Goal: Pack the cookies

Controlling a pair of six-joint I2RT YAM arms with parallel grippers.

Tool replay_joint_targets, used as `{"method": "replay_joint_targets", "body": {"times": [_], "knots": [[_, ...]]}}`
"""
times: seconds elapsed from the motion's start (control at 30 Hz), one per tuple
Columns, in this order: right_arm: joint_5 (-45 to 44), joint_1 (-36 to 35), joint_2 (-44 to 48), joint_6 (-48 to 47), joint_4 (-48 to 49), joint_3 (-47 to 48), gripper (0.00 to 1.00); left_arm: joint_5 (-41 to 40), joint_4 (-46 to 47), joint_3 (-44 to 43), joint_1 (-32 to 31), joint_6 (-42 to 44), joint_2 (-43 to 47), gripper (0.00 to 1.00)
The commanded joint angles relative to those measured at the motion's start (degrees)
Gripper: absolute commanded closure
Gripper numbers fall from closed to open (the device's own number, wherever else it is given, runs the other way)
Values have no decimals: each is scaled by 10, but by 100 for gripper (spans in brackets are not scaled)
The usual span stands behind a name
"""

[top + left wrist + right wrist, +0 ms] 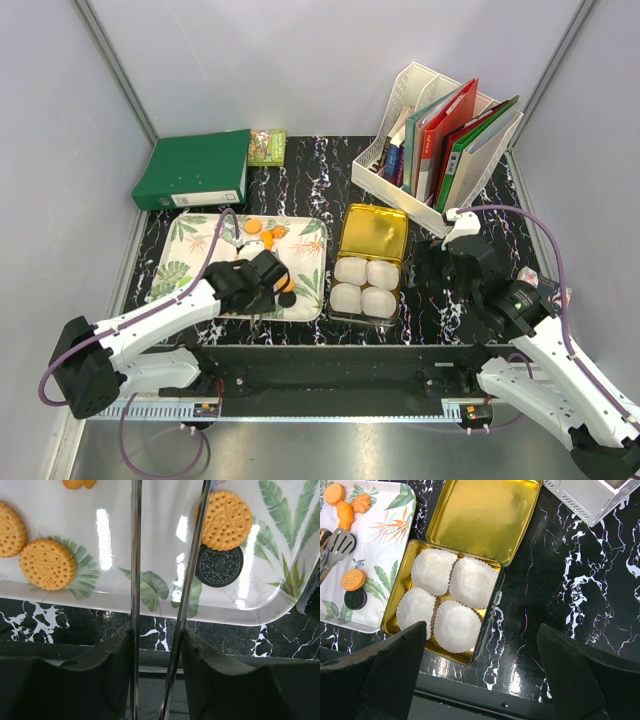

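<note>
Several cookies lie on a leaf-print tray [190,250] [115,510] [390,545]: orange ones [47,564] [227,520] [353,579] and a black one [219,566] [355,599] tucked under an orange one near the tray's front right corner. My left gripper [260,285] [157,645] hangs over the tray's near edge, shut on metal tongs [135,555]; their slotted heads [340,542] rest over the tray. To the right stands an open gold tin [348,300] [392,625] with several white paper cups [455,625]. My right gripper [440,265] [481,627] hovers open beside the tin, holding nothing.
The tin's lid [372,232] [480,515] lies open behind it. A green binder [195,170] and a small packet [266,146] sit at the back left. A white file rack [440,150] with books stands at the back right.
</note>
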State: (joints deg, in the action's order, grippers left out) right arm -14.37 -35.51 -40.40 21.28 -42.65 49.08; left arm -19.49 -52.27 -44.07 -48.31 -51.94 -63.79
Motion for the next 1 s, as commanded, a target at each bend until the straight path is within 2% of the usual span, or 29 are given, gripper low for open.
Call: {"method": "replay_joint_targets", "body": {"times": [0.0, 0.2, 0.33, 0.37, 0.47, 0.67, 0.97], "knots": [[-14, 2, 3, 2, 21, 1, 0, 1, -10, 3, -3, 8, 16, 59], [-14, 2, 8, 2, 23, 1, 0, -1, -13, 5, -6, 5, 19, 69], [-13, 2, 9, 2, 22, 1, 0, -12, -19, -7, -9, 6, 23, 83], [-13, 2, 9, 1, 22, 1, 0, -19, -22, -18, -12, 7, 26, 90], [-13, 2, 10, 1, 22, 1, 0, -45, -36, -47, -20, 10, 36, 100], [-13, 2, 9, 1, 23, 1, 0, -79, -72, -119, -21, 32, 38, 100], [-21, 2, 14, 1, 24, 1, 0, -51, -65, -211, -49, 48, 23, 100]]}}
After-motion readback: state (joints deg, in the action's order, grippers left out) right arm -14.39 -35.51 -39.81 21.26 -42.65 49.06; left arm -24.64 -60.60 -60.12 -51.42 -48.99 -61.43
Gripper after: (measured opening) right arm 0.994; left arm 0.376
